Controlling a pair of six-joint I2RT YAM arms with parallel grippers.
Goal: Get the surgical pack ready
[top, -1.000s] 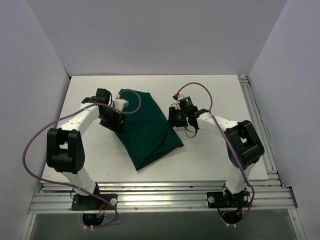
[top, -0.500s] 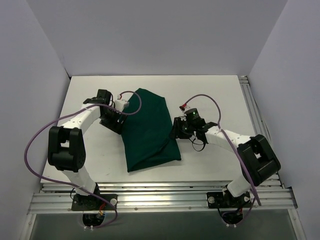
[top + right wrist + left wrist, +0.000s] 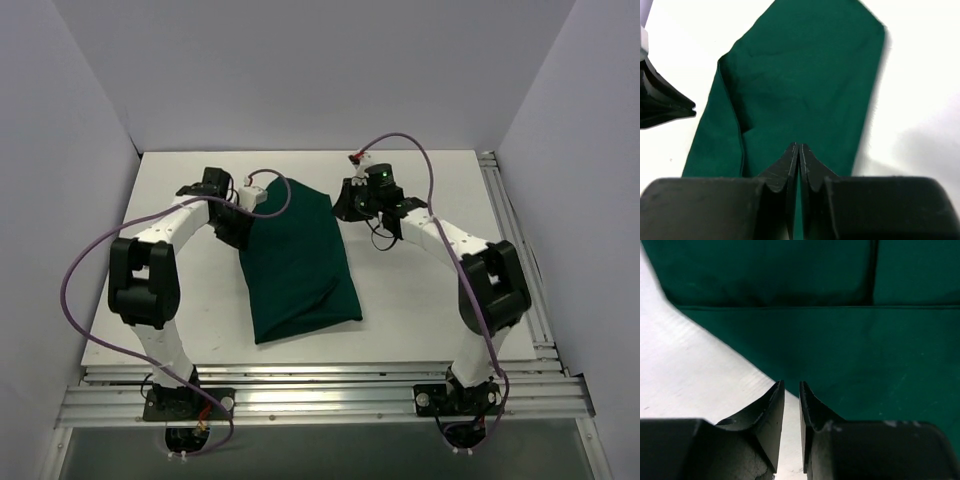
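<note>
Right gripper: fingers pressed together in the air over the dark green drape, near its right edge. A thin strip of green shows between them, but it is the drape lying beyond; they hold no cloth. Left gripper: fingers a narrow slit apart at the drape's far left edge, where cloth meets the white table. Whether any fabric lies in the slit cannot be told.

The drape lies folded as a long strip at the table's middle, between the two arms, running from the far side toward the near edge.

The step in hand is judged to be taking both far corners in order to spread the drape. The left fingers should be fully seated on the hem before any lift. Both grips should take the same layer, and the arms should rise and part evenly so that the cloth opens without twisting.

No tray, instruments, gauze or packets appear in any view. The folds hide whatever may lie inside. From above, the left wrist covers its own fingertips.
</note>
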